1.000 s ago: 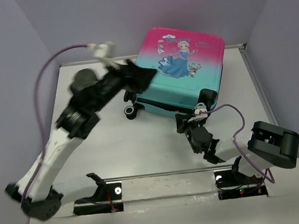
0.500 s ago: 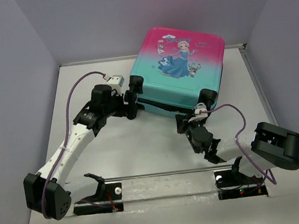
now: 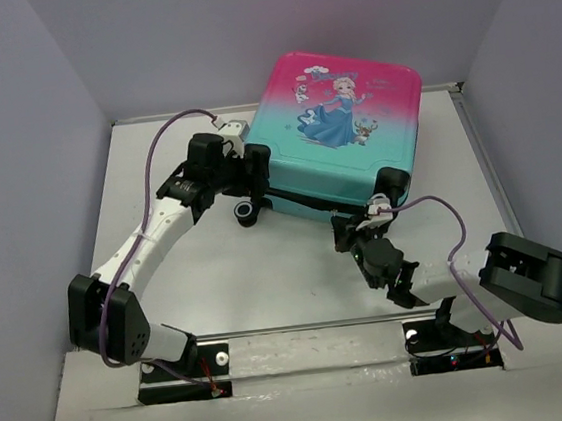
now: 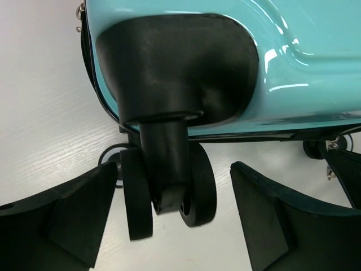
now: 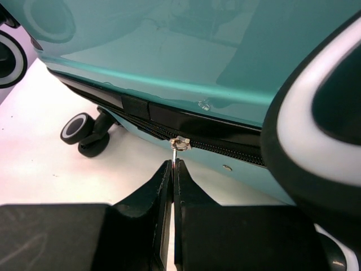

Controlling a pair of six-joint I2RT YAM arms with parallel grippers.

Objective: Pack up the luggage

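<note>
Right gripper (image 5: 172,169) pressed together on zipper pull (image 5: 179,144); left gripper (image 4: 175,189) spread around a wheel (image 4: 197,189), not clamping. Likely risks: thin pull slipping free under a skewed tug; luggage (image 3: 345,133) sliding if unbraced. Luggage flat at far side of table (image 3: 266,262), lid down, contents hidden.

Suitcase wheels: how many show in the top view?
3: the upper left wheel, the lower left wheel, the right wheel. A fourth may be hidden under the suitcase.
</note>
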